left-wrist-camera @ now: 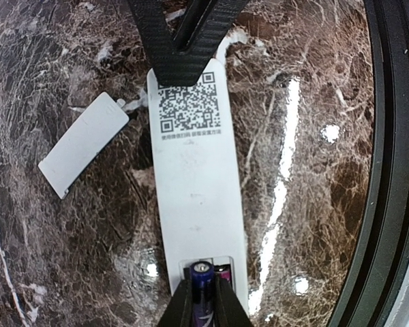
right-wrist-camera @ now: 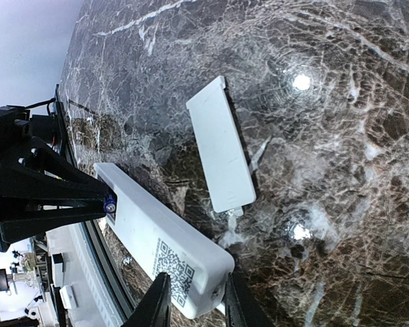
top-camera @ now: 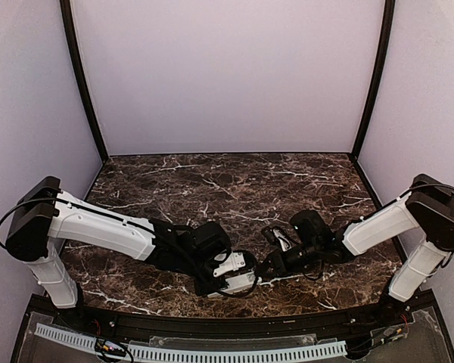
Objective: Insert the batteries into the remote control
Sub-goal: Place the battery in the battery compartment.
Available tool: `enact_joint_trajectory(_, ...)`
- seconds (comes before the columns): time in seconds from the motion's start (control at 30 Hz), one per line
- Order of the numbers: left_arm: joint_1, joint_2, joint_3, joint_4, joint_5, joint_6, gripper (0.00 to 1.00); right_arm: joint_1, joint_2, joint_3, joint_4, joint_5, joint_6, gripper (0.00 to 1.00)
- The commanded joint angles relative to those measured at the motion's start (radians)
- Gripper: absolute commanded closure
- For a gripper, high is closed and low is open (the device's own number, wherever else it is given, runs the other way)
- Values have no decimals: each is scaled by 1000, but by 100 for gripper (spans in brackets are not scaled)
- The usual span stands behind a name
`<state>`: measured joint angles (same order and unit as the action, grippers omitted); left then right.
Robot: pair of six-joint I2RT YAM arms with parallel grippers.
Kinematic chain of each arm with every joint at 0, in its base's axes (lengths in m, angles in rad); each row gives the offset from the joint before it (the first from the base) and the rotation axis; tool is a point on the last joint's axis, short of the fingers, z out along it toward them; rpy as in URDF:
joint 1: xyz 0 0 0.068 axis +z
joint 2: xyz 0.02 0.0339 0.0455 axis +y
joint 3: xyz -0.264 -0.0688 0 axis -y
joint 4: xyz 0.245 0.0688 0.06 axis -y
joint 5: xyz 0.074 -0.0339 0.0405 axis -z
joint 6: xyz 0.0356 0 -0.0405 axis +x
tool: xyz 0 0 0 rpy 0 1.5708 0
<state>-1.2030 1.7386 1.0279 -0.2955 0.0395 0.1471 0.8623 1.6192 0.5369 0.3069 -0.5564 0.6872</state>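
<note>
The remote control (left-wrist-camera: pixel 194 177) lies back up on the marble, with a QR code near its far end and the open battery recess at its near end. My left gripper (left-wrist-camera: pixel 203 294) is shut on one dark blue-purple battery (left-wrist-camera: pixel 202 272), held endwise over the left slot of the recess. A second battery (left-wrist-camera: pixel 223 273) lies in the right slot, and only its end shows. My right gripper (right-wrist-camera: pixel 195 276) is shut on the QR-code end of the remote control (right-wrist-camera: pixel 157 231). In the top view the left gripper (top-camera: pixel 246 281) and the right gripper (top-camera: pixel 272 265) meet near the table's front edge.
The separate white cover plate (left-wrist-camera: pixel 82 143) (right-wrist-camera: pixel 221 143) lies flat on the marble just beside the remote. The table's black front rail (left-wrist-camera: pixel 388 170) runs close along the remote's other side. The booth's walls (top-camera: pixel 227 76) enclose the table.
</note>
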Motion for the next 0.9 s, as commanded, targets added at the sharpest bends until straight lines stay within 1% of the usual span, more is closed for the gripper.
enact_joint_trajectory(0.0,-4,-2,25,-52,-9,2,87,11,-1,0,18,6,-12,73)
enact_joint_trajectory(0.27,-4,-26,51,-52,1,4,84,11,1,-2,24,3,-11,72)
enact_joint_trajectory(0.47,-4,-17,71,-54,7,6,82,11,0,-4,29,-1,-9,72)
enact_joint_trajectory(0.73,-4,20,88,-50,-9,8,85,15,-1,-8,36,-4,-7,71)
enact_joint_trajectory(0.87,-4,36,90,-62,-4,13,88,23,6,-11,47,-5,-4,71)
